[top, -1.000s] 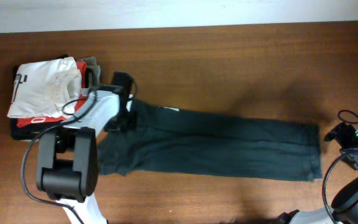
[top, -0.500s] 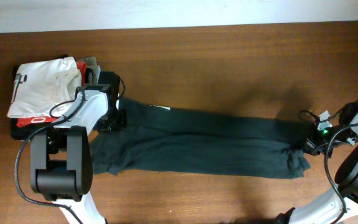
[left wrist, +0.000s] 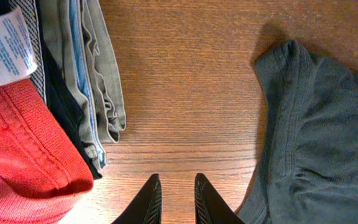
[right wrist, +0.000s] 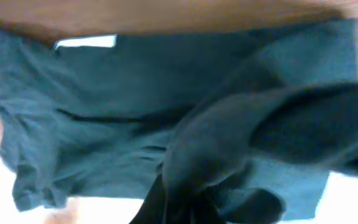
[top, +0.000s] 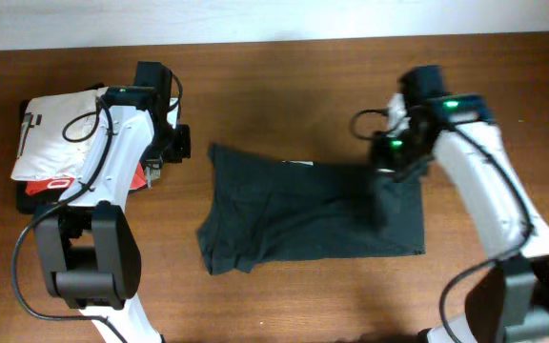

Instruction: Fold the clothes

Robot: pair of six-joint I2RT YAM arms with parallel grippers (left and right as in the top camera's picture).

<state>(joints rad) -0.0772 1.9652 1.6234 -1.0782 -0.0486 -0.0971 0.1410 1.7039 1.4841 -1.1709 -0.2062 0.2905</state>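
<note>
The soft dark charcoal T-shirt (top: pixel 313 214), a long strip a second ago, now lies half as long mid-table — the right gripper (top: pixel 396 164), pinching its hem, carried it across; the left gripper (left wrist: pixel 174 194), nearly closed, has let go

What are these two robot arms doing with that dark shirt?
They are folding the shirt. The right tool grips the shirt's right end and carries it over toward the middle, so a flap of cloth hangs from it above the rest. The left tool holds nothing; its fingers sit nearly together over bare wood between the shirt and a stack of folded clothes at the table's left end.
</note>
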